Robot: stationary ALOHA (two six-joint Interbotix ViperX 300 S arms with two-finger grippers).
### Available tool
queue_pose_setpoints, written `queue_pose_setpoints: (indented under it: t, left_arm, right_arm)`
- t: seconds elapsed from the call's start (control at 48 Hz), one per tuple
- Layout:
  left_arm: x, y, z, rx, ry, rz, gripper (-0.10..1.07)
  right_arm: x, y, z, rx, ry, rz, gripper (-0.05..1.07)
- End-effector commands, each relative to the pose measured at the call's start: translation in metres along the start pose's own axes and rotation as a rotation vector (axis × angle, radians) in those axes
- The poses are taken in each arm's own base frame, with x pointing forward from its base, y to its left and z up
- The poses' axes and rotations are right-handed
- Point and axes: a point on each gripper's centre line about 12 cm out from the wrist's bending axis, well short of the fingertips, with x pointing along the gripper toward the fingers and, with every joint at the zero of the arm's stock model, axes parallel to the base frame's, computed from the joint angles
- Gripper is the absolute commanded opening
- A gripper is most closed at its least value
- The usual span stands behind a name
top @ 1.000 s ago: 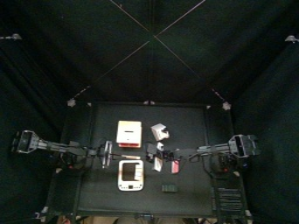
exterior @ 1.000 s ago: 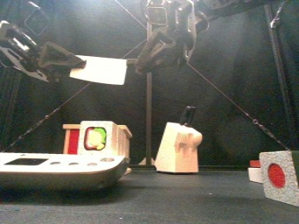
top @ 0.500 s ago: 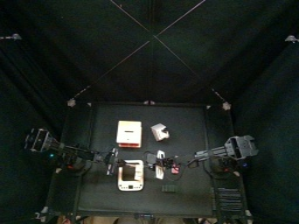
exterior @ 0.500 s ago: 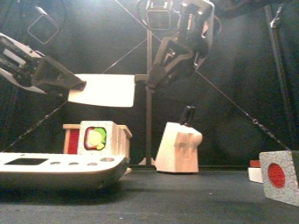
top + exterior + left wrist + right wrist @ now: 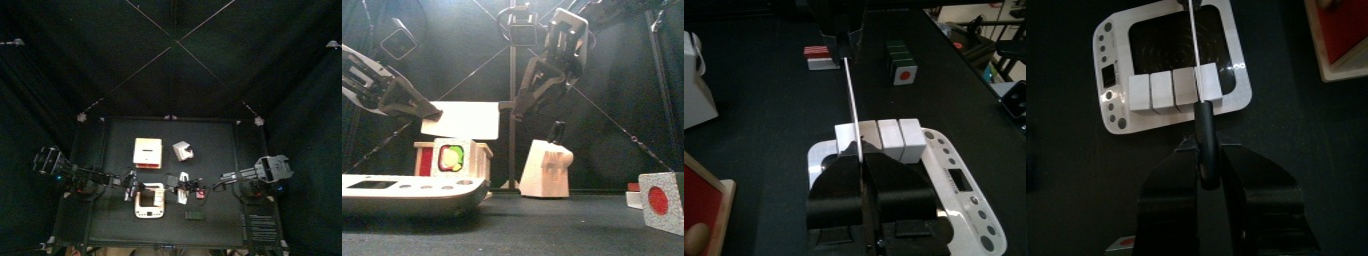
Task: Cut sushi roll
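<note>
Right gripper (image 5: 1204, 150): we see it pinching the knife (image 5: 1192, 60) by its handle, blade edge-on across the sushi roll (image 5: 1176, 88).
Top view: both arms meet over the toy cooktop (image 5: 147, 199) at the table's front; the roll is too small to make out.
Front view: we see the blade held broadside above the cooktop, seemingly not yet down.
Left wrist view: left gripper (image 5: 862, 165), pressed together, sits by the roll's long side; the roll's long axis runs crosswise to the blade, under it.
</note>
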Motion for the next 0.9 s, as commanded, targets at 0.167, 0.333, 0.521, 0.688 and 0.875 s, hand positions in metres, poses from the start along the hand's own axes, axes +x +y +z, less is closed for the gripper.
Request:
queue_pose_setpoints:
  t: [0.167,0.333,0.521,0.688,0.875]
  left_arm:
    - [0.000,-0.007,-0.005,-0.019,0.033,-0.010,0.23]
    - [0.001,-0.006,-0.007,-0.031,0.043,-0.001,0.23]
    - [0.003,-0.006,-0.010,-0.031,0.057,-0.001,0.23]
    - [0.003,-0.006,-0.011,-0.032,0.063,0.000,0.23]
    - [0.003,-0.006,-0.011,-0.031,0.063,-0.002,0.23]
  right_arm:
    - [-0.003,-0.001,0.003,0.008,-0.005,-0.001,0.35]
    - [-0.001,-0.002,0.001,0.006,0.006,-0.006,0.35]
    - [0.000,-0.002,0.000,0.010,0.012,-0.008,0.35]
    - [0.002,-0.002,-0.002,0.013,0.022,-0.010,0.35]
    - [0.005,-0.003,-0.004,0.014,0.031,-0.012,0.35]
